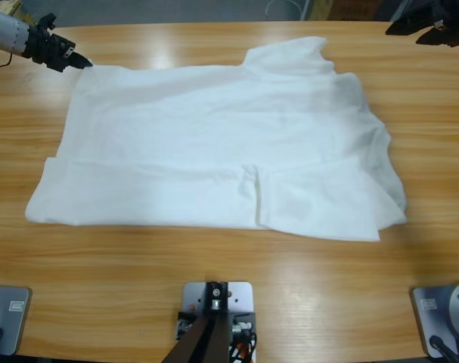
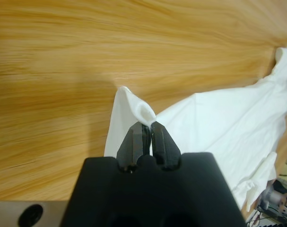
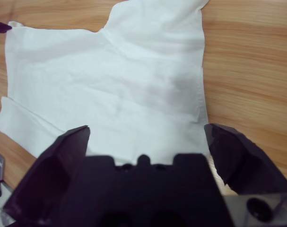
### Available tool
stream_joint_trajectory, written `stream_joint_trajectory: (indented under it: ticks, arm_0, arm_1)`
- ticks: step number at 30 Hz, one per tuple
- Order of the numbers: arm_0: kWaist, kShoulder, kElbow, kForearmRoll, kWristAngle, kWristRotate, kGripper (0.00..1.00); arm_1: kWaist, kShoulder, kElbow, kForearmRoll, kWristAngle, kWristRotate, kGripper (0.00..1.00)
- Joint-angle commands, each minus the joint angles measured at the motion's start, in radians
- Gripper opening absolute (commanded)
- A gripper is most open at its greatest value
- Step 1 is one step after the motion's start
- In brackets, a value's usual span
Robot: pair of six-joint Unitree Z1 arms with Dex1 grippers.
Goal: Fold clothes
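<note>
Left wrist view shows the closest detail: the left gripper (image 2: pixel 148 130) has its two black jaws pressed together on a small peak of white cloth, one corner of the T-shirt (image 2: pixel 219 127), pinched up off the wooden table (image 2: pixel 86 56). The fabric drapes away from that pinch in soft folds and creases, so it looks thin, light and limp; it should follow a pull readily but sag and bunch wherever it is unsupported, and a single thin layer could slip out of a light grip.

In the right wrist view the right gripper (image 3: pixel 145 142) hangs above the shirt's edge with its jaws spread wide and nothing between them; the cloth lies spread flat beyond it.

The high view, farther off, shows the shirt (image 1: pixel 221 144) lying across the middle of the table, mostly flat, with the near edge doubled over and a sleeve sticking out at the far side. The left gripper (image 1: pixel 72 59) sits at the shirt's far left corner; the right gripper (image 1: pixel 426 26) is at the top right corner, well apart from the cloth.

Corners and hems look like the best holds, where doubled fabric gives the jaws more to bite. Two corners lifted together would likely keep a fold straight.
</note>
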Motion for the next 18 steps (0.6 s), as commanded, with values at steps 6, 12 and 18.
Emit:
stream_joint_trajectory:
  ticks: [6, 12, 18]
  arm_0:
    - [-0.001, -0.029, 0.018, 0.061, -0.014, 0.018, 0.0]
    - [-0.016, -0.078, 0.016, 0.107, -0.012, 0.021, 0.0]
    - [-0.017, -0.129, 0.016, 0.16, -0.008, 0.027, 0.0]
  arm_1:
    - [-0.165, 0.079, 0.126, -0.16, 0.177, 0.051, 0.936]
    - [-0.157, 0.255, 0.078, -0.183, 0.197, 0.031, 0.919]
    - [-0.095, 0.387, -0.062, -0.156, 0.238, -0.012, 0.902]
